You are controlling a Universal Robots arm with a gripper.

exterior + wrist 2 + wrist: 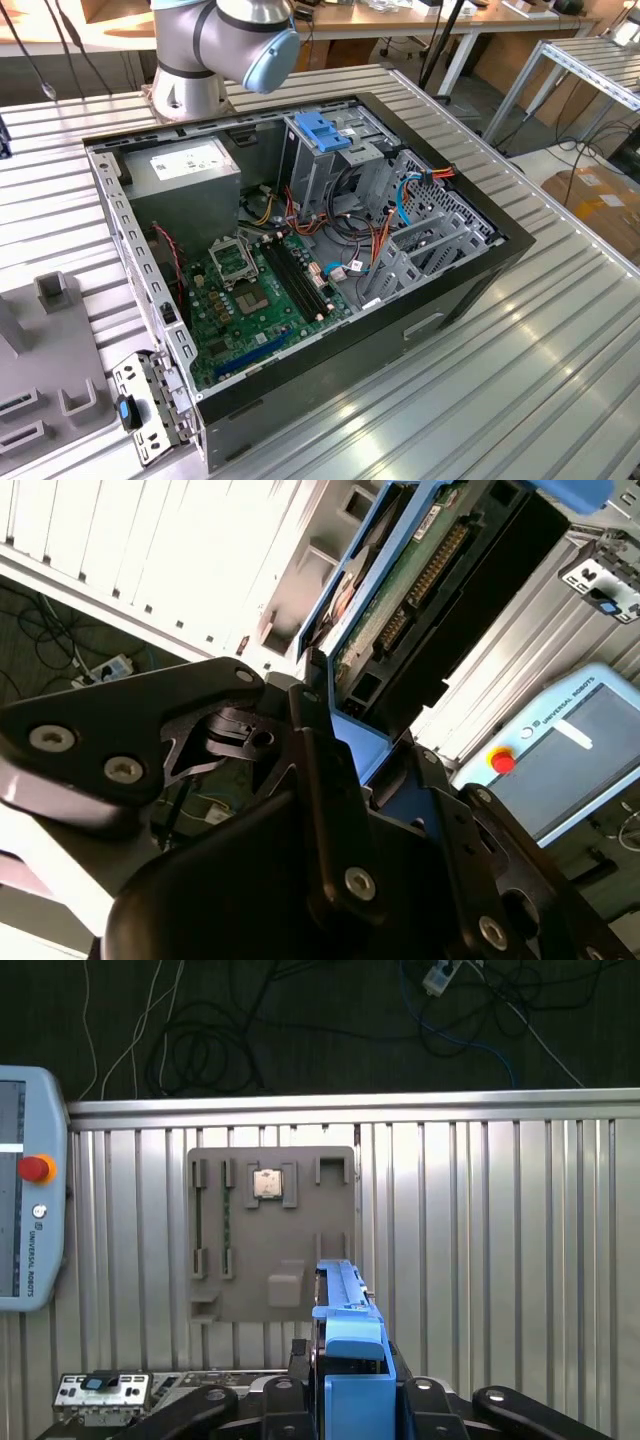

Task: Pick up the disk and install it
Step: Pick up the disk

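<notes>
Within the end effector, the disk juts lengthwise away, edge-on

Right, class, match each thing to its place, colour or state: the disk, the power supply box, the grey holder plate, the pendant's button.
Things:
1. disk
2. power supply box
3. grey holder plate
4. pendant's button

Place, colour or state:
A. red
B. lying flat on the ribbed table
C. gripped between the fingers
D. inside the open computer case

Pairs: 1-C, 2-D, 3-B, 4-A.
</notes>
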